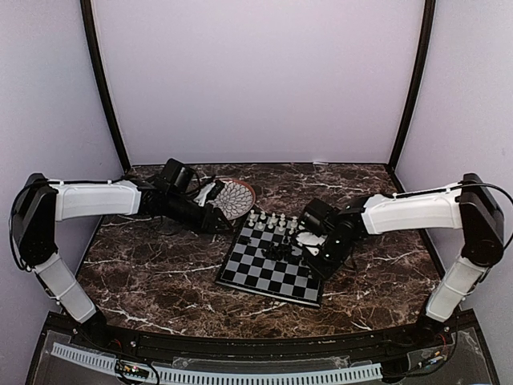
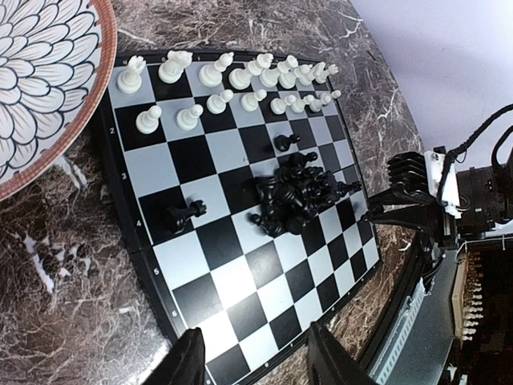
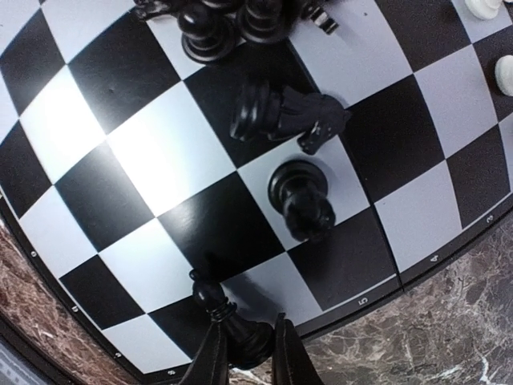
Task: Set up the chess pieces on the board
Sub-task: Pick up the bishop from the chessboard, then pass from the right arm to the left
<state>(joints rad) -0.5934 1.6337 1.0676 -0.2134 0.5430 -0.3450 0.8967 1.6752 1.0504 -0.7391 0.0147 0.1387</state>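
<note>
The board (image 1: 264,277) lies at the table's middle, with the white chess pieces (image 2: 232,80) standing in two rows along its far edge. A heap of black chess pieces (image 2: 300,192) lies tumbled near the centre, and one black piece (image 2: 183,212) lies apart on its side. My right gripper (image 3: 247,337) is shut on the base of a slim black piece (image 3: 210,297) at the board's near right edge. Next to it stands a black knight (image 3: 300,196), and another lies on its side. My left gripper (image 2: 260,361) hangs open over the board's left edge, holding nothing.
A round patterned plate (image 1: 238,196) with a brown rim sits just past the board's far left corner, beside my left wrist. Dark marble table (image 1: 152,273) surrounds the board. Pale walls close in the back and both sides.
</note>
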